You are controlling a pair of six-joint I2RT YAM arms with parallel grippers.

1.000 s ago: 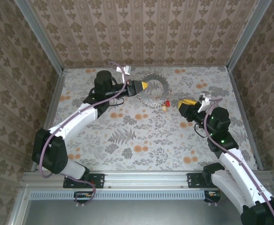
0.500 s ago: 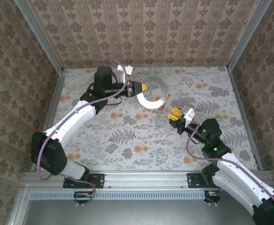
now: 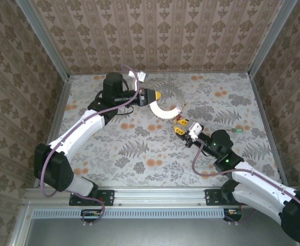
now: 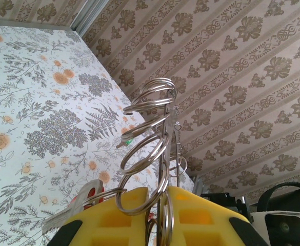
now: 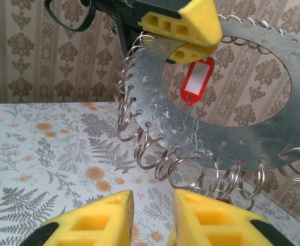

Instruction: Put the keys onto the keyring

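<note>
The keyring (image 3: 166, 110) is a flat silvery ring plate with many small split rings along its rim. My left gripper (image 3: 157, 95) is shut on its edge and holds it tilted above the table. In the left wrist view the split rings (image 4: 150, 128) stand up from between the yellow fingers (image 4: 206, 215), and a red-headed key (image 4: 80, 200) hangs from one of them. My right gripper (image 3: 179, 129) is open just below the plate (image 5: 216, 128), with nothing in the gap between its fingers (image 5: 98, 220). A green-headed key (image 3: 235, 130) lies on the table to the right.
A red tag (image 5: 196, 79) with a white label shows through the plate's hole. The floral table (image 3: 139, 148) is enclosed by patterned walls (image 3: 155, 36). The left arm's purple cable (image 3: 83, 125) runs along its white link.
The right arm has swung in from the right, bringing its gripper under the keyring. The left gripper already held the ring up and tilted a second ago and has barely moved since.
</note>
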